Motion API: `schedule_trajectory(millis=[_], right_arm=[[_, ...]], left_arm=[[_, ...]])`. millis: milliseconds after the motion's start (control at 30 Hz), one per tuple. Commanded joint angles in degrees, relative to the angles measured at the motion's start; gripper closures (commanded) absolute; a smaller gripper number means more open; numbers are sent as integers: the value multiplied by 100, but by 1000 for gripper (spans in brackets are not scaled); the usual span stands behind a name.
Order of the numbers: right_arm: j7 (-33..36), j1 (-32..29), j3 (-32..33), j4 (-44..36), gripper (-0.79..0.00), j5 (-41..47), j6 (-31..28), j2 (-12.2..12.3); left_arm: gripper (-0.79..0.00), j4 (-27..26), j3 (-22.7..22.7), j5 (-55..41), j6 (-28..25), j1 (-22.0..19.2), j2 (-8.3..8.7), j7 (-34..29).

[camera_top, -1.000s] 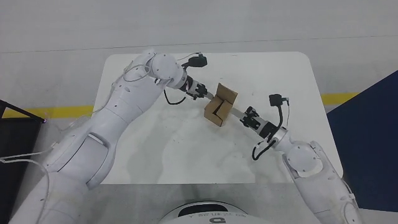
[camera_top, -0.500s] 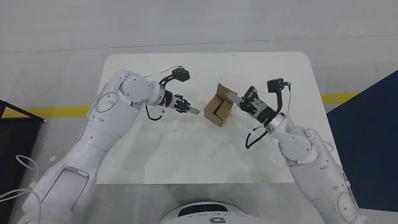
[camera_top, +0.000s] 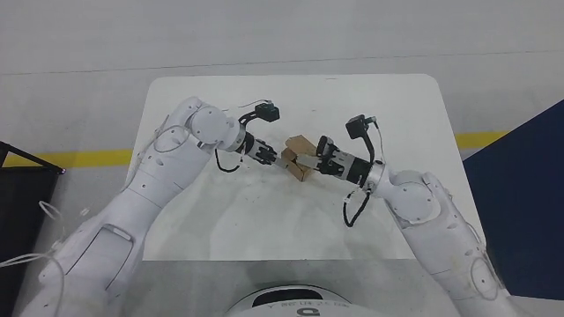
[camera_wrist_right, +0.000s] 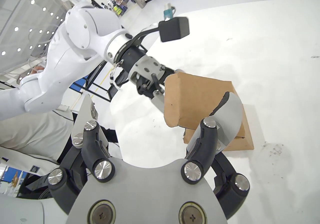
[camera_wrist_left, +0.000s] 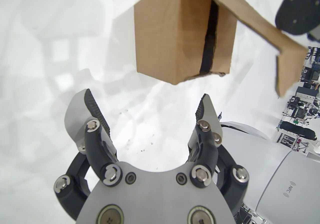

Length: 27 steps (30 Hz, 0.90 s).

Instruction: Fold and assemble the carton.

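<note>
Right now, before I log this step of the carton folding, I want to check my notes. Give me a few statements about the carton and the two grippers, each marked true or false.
1. The carton stands on the white table between the two grippers. True.
2. The left gripper is shut on the carton. False: it is open, and the carton lies beyond its fingertips.
3. One flap juts out, not yet folded down. True.
4. Tape seals the carton. False: no tape shows, and a dark gap runs along one side.
5. The right gripper is open. True.
</note>
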Motion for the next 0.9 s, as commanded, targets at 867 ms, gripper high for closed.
schedule_trajectory(millis=[867], right_arm=[[508, 483, -529, 83, -785, -400, 1033, -6]], left_arm=[[-785, -519, -1004, 258, 55, 908, 493, 385]])
